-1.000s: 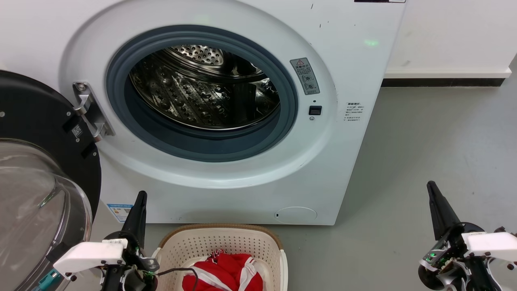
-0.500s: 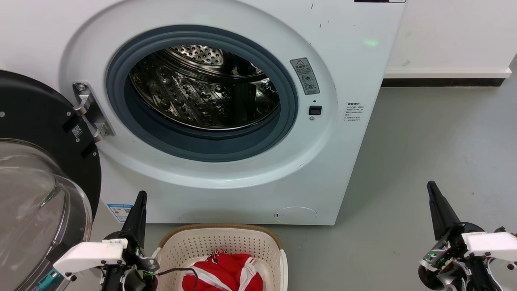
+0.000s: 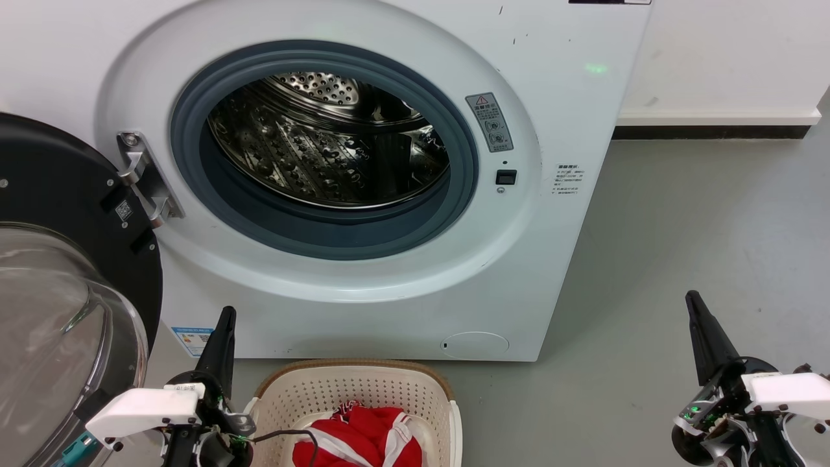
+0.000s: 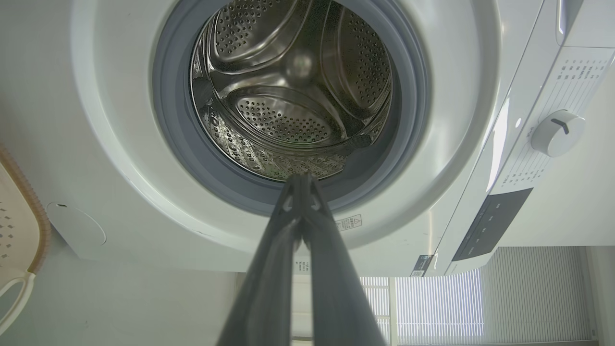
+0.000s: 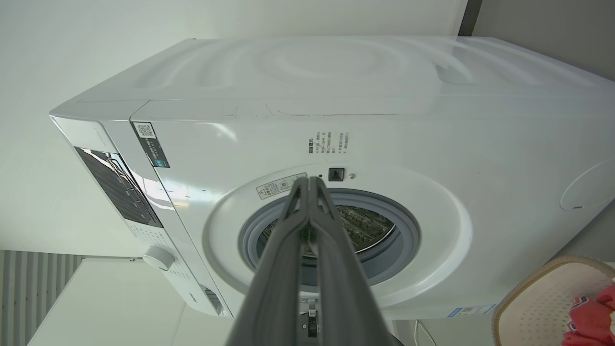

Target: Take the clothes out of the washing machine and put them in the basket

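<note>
The white washing machine (image 3: 363,305) stands with its door swung open, and its steel drum (image 3: 324,143) holds nothing. The red and white clothes (image 3: 360,438) lie in the cream basket (image 3: 353,379) on the floor just in front of the machine. My left gripper (image 3: 225,314) is shut and points level at the machine beside the basket's left end. Far to the right, over the grey floor, my right gripper (image 3: 692,298) is shut too. In the left wrist view, my left gripper (image 4: 300,178) lines up with the drum (image 4: 293,91). In the right wrist view, my right gripper (image 5: 310,180) faces the machine (image 5: 384,120), with the basket (image 5: 538,288) and clothes (image 5: 593,317) at lower right.
The black-framed glass door (image 3: 58,292) hangs open at the left, close to my left arm. Grey floor (image 3: 700,220) stretches to the right of the machine, up to a white wall with a dark skirting strip (image 3: 710,131).
</note>
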